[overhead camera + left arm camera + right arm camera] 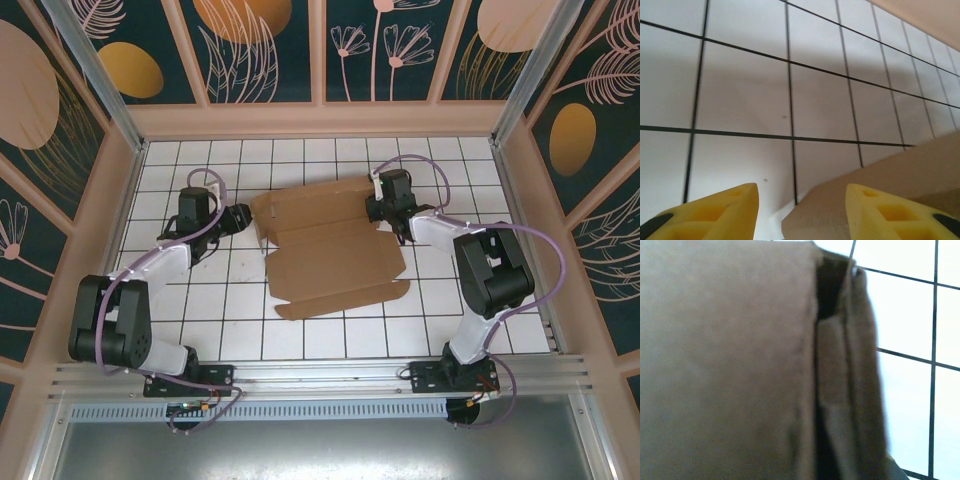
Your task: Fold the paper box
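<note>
One paper box, plain brown cardboard and mostly flat, lies in the middle of the white gridded table with its far panel and side flaps partly raised. At the box's far right edge the right gripper is closed tight on a raised flap. In its wrist view the cardboard sits very close, with a fold running down it. At the box's far left corner the left gripper stands about half open. Its yellow fingers are apart and grip nothing, and the box's edge lies just under the right-hand one.
</note>
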You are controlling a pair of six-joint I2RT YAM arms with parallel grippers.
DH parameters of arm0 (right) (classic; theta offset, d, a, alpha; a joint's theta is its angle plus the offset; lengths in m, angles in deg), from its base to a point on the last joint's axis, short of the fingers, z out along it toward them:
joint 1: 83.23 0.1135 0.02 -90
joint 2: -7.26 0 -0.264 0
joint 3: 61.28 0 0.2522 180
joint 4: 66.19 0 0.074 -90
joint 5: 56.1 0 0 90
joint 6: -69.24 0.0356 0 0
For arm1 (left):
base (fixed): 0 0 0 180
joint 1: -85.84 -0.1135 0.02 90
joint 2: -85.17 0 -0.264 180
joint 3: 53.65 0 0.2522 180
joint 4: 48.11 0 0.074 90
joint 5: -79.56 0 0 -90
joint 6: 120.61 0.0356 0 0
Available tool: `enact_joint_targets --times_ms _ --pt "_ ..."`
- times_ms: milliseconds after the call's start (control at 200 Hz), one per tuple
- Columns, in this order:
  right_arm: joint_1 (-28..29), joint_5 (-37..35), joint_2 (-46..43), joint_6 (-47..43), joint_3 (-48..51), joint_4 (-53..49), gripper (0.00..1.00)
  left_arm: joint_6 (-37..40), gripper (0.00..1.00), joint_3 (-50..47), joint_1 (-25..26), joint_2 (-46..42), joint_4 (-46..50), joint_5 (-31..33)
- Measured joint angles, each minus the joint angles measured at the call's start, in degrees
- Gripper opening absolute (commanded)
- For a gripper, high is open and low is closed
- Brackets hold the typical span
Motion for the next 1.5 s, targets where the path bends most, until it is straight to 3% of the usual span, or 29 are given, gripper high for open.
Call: enact_joint_targets --times_ms 636,1091,1496 --pt "0.0 0.2 0.0 0.3 0.0 0.0 0.00 1.6 0.49 0.5 10.1 -1.1 3.7 0.0" --pt "0.0 -0.2 0.0 0.4 0.0 0.0 0.00 4.9 0.49 1.4 12.6 -1.1 8.0 1.0" --pt "0.0 -0.2 0.0 1.1 0.0 0.0 0.00 11.0 0.56 6.8 12.6 1.6 10.5 2.4"
